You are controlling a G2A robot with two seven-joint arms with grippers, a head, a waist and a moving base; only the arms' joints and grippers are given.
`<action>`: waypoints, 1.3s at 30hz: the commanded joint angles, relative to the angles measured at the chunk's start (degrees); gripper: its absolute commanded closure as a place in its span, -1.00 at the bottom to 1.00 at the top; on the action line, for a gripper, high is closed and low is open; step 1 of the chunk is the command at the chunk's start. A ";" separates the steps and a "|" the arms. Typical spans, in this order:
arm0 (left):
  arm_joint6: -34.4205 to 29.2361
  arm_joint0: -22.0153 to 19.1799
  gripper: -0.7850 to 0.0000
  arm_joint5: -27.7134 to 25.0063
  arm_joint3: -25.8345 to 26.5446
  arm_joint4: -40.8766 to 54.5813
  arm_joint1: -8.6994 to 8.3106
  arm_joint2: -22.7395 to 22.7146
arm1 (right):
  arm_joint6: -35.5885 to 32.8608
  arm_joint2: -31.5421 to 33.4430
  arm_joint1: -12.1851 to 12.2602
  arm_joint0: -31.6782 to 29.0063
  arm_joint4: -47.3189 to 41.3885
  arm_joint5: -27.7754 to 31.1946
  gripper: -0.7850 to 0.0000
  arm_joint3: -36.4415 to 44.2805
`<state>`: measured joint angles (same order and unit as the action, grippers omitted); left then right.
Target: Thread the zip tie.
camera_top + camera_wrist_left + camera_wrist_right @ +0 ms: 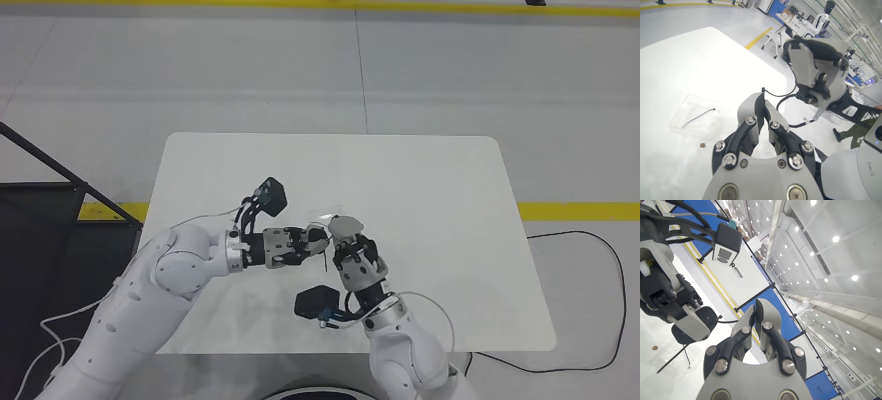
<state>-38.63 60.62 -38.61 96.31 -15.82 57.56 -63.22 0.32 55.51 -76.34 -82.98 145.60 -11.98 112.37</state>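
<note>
1. The left gripper [763, 98] has its jaws pressed together on the black plastic zip tie [780, 95]. The tie's small square head [763, 89] sticks out just past the fingertips.
2. The right gripper [755, 308] is likewise pinched closed on the thin strap, which curves across from the head to its fingers. In the top view it sits at 3 o'clock of the left gripper, nearly tip to tip.
3. The zip tie is held in the air between the two grippers, above the white rounded table [430, 190] and just left of the table's centre.
4. A tapered length of black strap [671, 360] shows below the left gripper. I cannot tell whether it belongs to the same tie.
5. A clear shallow tray [694, 102] lies flat on the table, close by the grippers. A second black zip tie [698, 117] lies inside it.
6. The step in hand looks like the threading itself, with strap and head meeting at the left fingertips. Whether the strap has passed through the slot is too small to tell.
7. The next move likely calls for the left gripper to hold the head steady. The right gripper would then drive the strap straight along the slot's axis without twisting or buckling it.
</note>
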 commanded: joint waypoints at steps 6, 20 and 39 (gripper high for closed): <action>-0.51 -0.48 1.00 0.30 -0.30 0.15 0.07 0.42 | -1.42 -0.45 -0.38 0.42 1.22 -0.35 1.00 -0.53; 0.86 -0.68 1.00 1.48 -1.09 1.56 0.19 0.19 | 0.17 -0.45 -0.79 -0.08 1.84 -1.56 1.00 -0.39; -3.45 -2.23 1.00 5.28 -2.57 7.39 0.27 0.08 | 8.67 0.23 -0.32 -3.90 6.06 -6.59 1.00 1.07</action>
<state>-40.99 58.76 -33.53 93.92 -9.12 57.86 -63.17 8.09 55.68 -76.76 -86.42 151.31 -18.54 113.01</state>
